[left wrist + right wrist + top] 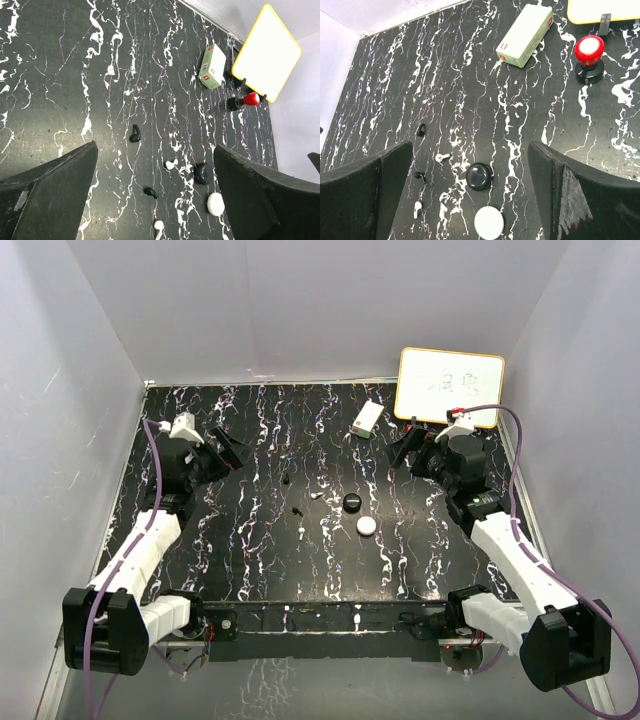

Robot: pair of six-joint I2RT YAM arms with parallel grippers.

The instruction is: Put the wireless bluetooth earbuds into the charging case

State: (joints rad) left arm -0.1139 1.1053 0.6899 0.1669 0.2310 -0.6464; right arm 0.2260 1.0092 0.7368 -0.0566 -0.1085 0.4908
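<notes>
A: Black fingers (55,190) on the left gripper (155,150) and the right gripper (470,145) stand wide apart, holding nothing.
B: Earbuds?
A: Four earbuds (441,157) lie loose on the table (250,570) between the grippers, just left of the two round cases (479,176). Only the wrist views show the red knob (589,52) clearly.

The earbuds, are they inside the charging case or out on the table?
Out. All four earbuds lie loose on the marble table, apart from the round black case and the round white case.
</notes>
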